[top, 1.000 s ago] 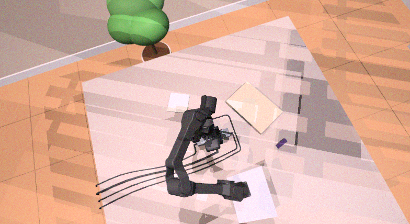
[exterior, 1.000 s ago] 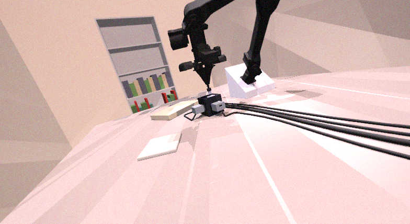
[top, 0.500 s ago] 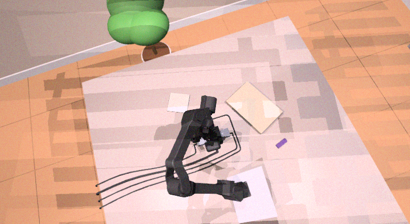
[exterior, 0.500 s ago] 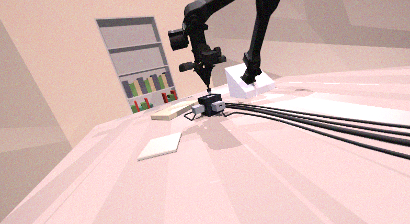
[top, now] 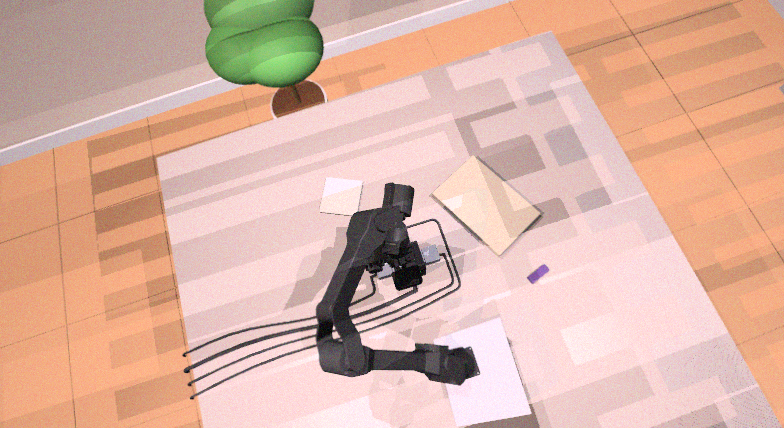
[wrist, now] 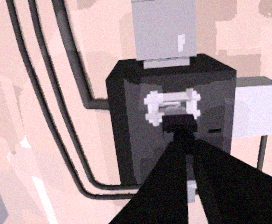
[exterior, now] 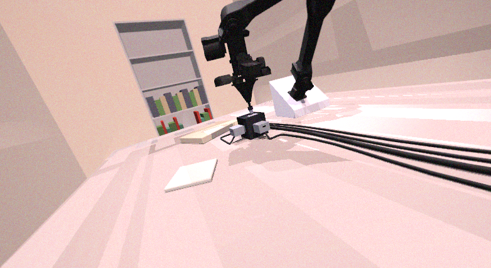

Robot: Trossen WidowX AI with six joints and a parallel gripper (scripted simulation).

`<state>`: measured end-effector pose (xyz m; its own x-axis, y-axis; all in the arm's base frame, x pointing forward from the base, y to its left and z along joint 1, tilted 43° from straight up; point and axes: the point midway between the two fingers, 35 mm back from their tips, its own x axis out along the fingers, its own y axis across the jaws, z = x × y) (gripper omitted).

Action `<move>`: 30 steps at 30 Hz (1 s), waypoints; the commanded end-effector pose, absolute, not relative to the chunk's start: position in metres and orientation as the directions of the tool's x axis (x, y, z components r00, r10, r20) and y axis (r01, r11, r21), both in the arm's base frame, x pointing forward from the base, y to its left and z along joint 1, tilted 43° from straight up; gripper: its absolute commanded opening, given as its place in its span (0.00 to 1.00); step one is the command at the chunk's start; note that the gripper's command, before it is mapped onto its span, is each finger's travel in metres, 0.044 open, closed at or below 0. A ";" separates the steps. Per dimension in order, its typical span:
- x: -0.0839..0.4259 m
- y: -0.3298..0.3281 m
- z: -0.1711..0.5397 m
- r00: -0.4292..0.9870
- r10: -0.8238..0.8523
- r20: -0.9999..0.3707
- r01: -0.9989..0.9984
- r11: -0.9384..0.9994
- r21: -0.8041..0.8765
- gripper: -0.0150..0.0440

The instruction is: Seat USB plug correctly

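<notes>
The black power cube (exterior: 243,124) (wrist: 142,130) stands on the table, its top socket (wrist: 153,101) ringed by a pale marking. My gripper (exterior: 250,105) (wrist: 185,149) is above the cube, pointing down and shut on the USB plug. The plug (exterior: 250,108) (wrist: 179,123) has a black body and a short metal end facing down at the socket. The metal end shows between the body and the cube top. I cannot tell whether its tip is inside the socket or just above it, nor which way round it is. In the top view the arm hides plug and socket.
Pale blocky plugs (exterior: 237,130) (wrist: 257,107) stick out of the cube's sides. Black cables (top: 263,324) (exterior: 344,135) loop around it. Nearby are a tan board (top: 485,205) (exterior: 209,133), a white tile (top: 341,196) (exterior: 192,175), a purple block (top: 538,273) and a white wedge (top: 488,395) (exterior: 282,101).
</notes>
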<state>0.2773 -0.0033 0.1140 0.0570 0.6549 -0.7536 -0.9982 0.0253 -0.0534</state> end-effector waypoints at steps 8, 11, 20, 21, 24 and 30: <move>0.277 -0.002 0.113 0.055 0.652 -0.756 -0.998 0.020 -0.055 0.25; 0.277 -0.002 0.112 0.055 0.652 -0.756 -0.998 0.020 -0.055 0.25; 0.277 -0.001 0.111 0.055 0.652 -0.756 -0.998 0.020 -0.055 0.25; 0.277 -0.001 0.111 0.055 0.652 -0.756 -0.998 0.020 -0.055 0.25; 0.277 -0.001 0.111 0.055 0.652 -0.756 -0.998 0.020 -0.055 0.25; 0.277 0.000 0.111 0.055 0.652 -0.756 -0.998 0.020 -0.055 0.25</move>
<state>0.2774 -0.0010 0.1112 0.0562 0.6537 -0.7547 -0.9982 0.0208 -0.0564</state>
